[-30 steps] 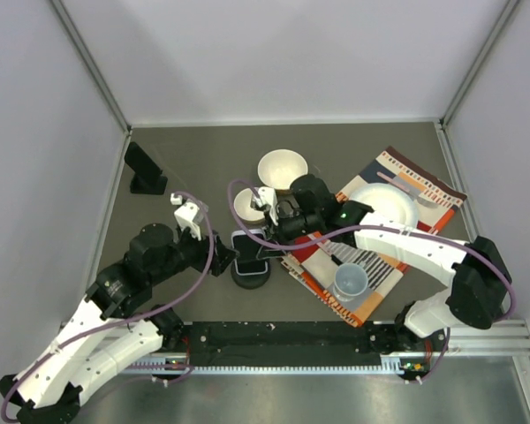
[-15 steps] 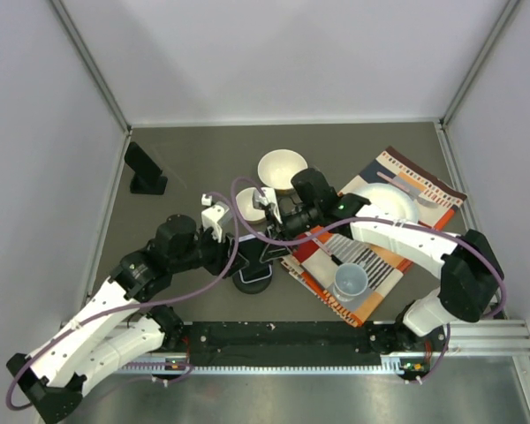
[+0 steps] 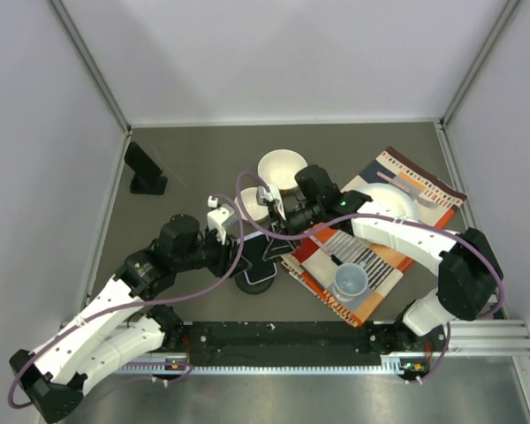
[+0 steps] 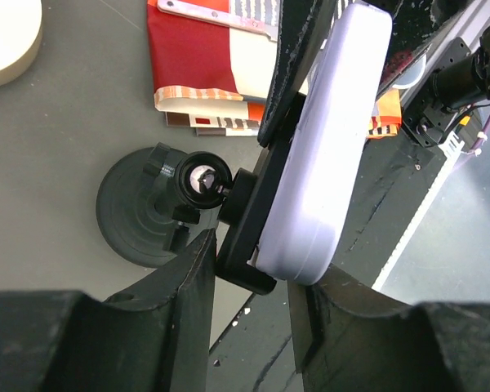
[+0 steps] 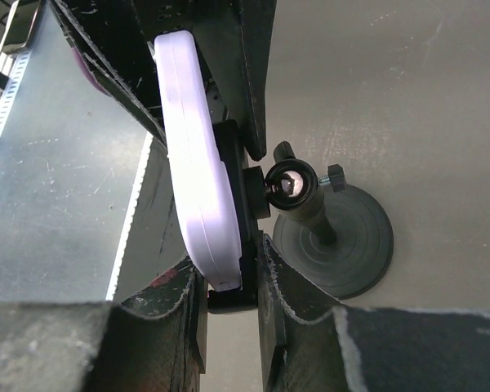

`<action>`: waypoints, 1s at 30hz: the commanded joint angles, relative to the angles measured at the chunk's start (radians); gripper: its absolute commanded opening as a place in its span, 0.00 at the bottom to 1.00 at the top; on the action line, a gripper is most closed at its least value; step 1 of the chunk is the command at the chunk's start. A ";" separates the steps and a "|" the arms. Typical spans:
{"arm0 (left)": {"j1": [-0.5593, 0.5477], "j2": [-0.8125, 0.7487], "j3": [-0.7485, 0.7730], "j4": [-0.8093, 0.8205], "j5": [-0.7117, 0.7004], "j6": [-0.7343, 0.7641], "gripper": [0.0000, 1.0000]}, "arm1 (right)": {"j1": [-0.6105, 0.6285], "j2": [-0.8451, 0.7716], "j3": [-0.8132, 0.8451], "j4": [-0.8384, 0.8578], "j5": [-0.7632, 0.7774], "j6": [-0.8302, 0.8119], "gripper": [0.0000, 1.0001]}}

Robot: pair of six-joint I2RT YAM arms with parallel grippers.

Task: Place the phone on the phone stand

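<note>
The phone (image 4: pixel 335 122), in a pale lilac case, stands on edge in the black cradle of the phone stand (image 4: pixel 139 212), whose round base rests on the grey table. In the top view the phone (image 3: pixel 263 252) is mostly visible between both grippers above the stand base (image 3: pixel 254 279). My left gripper (image 4: pixel 253 261) closes on the lower end of the cradle and phone from the left (image 3: pixel 238 252). My right gripper (image 5: pixel 229 273) pinches the phone (image 5: pixel 192 163) and cradle together from the far side (image 3: pixel 278 231); the stand base (image 5: pixel 343 237) lies just beside it.
Two white bowls (image 3: pixel 281 168) (image 3: pixel 250 205) sit just behind the stand. A striped cloth placemat to the right carries a white plate (image 3: pixel 384 201) and a clear cup (image 3: pixel 351 281). A black object (image 3: pixel 144 168) stands at the far left. The black rail (image 3: pixel 291 340) runs along the front.
My left arm has swung right from beside the stand and brought its jaws onto the phone and cradle. My right gripper has stayed on the phone, shifting slightly back.
</note>
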State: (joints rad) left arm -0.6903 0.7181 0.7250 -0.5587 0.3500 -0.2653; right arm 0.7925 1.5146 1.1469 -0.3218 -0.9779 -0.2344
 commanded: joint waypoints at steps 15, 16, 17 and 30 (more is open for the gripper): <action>-0.003 -0.032 -0.033 0.075 -0.165 -0.049 0.00 | 0.145 -0.165 -0.337 0.770 0.431 0.170 0.00; -0.003 -0.037 -0.038 0.095 -0.105 -0.051 0.00 | 0.140 -0.131 -0.299 0.742 0.376 0.176 0.00; -0.003 -0.032 -0.038 0.097 -0.086 -0.052 0.00 | 0.128 -0.116 -0.274 0.680 0.330 0.188 0.03; -0.002 -0.059 -0.038 0.091 -0.072 0.028 0.00 | 0.057 -0.010 -0.213 0.578 -0.025 0.279 0.51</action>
State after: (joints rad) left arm -0.6899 0.6674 0.6849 -0.5236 0.2501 -0.2466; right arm 0.8536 1.5013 0.9104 0.2317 -0.8707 -0.0082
